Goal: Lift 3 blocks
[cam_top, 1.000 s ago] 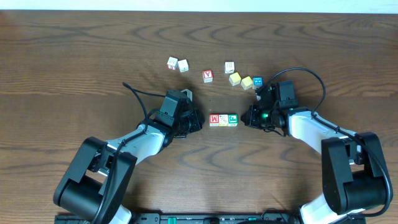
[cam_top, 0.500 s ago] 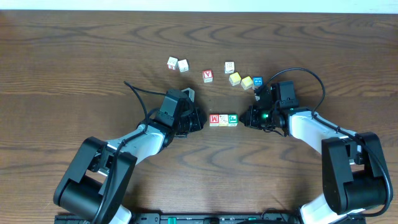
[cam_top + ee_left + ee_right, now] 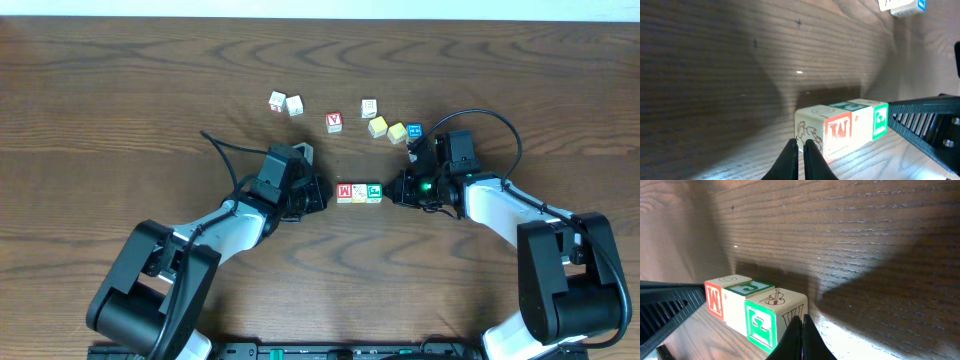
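Three blocks stand in a tight row on the table: red "M" (image 3: 344, 191), pale cream (image 3: 359, 192), green-faced (image 3: 374, 191). My left gripper (image 3: 323, 193) is shut with nothing between its fingers. Its tips (image 3: 801, 146) sit at the outer end face of the red "M" block (image 3: 840, 131). My right gripper (image 3: 393, 189) is shut too, tips (image 3: 801, 321) at the "W" end face of the green block (image 3: 760, 324). The cream block (image 3: 733, 311) lies between them. I cannot tell whether the tips touch the blocks, but the row rests on the wood.
Several loose blocks lie behind the row: two white ones (image 3: 277, 101) (image 3: 294, 105), a red "V" one (image 3: 334, 122), a white one (image 3: 369, 107), two yellow ones (image 3: 377, 126) (image 3: 397, 132) and a blue one (image 3: 415, 130). A black cable (image 3: 495, 118) loops above the right arm.
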`<act>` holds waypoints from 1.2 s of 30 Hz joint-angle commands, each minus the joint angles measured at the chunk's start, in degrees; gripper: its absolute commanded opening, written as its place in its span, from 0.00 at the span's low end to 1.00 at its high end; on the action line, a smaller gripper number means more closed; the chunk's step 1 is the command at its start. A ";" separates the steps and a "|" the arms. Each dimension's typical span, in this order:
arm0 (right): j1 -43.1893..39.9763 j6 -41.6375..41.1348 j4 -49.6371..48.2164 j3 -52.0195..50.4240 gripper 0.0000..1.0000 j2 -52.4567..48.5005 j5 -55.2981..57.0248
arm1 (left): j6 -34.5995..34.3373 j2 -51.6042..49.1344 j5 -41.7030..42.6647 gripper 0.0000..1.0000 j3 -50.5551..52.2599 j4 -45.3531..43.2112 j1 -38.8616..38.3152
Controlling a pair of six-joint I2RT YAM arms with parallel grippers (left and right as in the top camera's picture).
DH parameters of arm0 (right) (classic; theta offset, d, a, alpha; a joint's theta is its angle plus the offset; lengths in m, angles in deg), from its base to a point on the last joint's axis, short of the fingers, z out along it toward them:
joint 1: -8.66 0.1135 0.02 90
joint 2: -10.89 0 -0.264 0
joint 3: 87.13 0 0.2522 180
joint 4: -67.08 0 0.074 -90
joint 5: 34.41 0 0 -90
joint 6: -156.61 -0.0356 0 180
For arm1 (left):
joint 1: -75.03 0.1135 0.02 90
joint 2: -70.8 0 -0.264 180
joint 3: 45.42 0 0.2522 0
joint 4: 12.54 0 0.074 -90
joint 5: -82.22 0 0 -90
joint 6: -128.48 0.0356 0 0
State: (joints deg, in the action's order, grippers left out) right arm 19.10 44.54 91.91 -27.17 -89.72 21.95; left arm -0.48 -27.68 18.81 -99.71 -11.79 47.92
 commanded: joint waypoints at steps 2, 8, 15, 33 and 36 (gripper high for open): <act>-0.26 0.92 0.00 -0.52 0.01 -0.22 -1.20 | 0.72 -0.55 -1.81 0.07 0.15 0.00 -1.88; -0.26 0.94 0.02 -0.52 0.01 -0.22 -1.18 | 0.50 -0.55 -3.28 0.07 0.15 -0.20 -2.12; -0.26 0.94 0.02 -0.52 0.01 -0.22 -1.40 | 0.50 -0.55 -3.28 0.08 0.15 -0.24 -2.12; -0.22 0.94 0.02 -0.52 0.01 -0.22 -3.15 | 0.55 -0.55 -1.55 0.07 0.13 -1.51 -2.12; -0.20 0.94 0.02 -0.52 0.01 -0.22 -3.72 | 0.55 -0.52 -1.33 0.07 0.13 -1.53 -2.12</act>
State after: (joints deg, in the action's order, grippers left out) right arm 19.10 44.57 91.93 -27.17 -89.72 20.68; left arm -0.50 -27.68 16.27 -99.71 -12.84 45.89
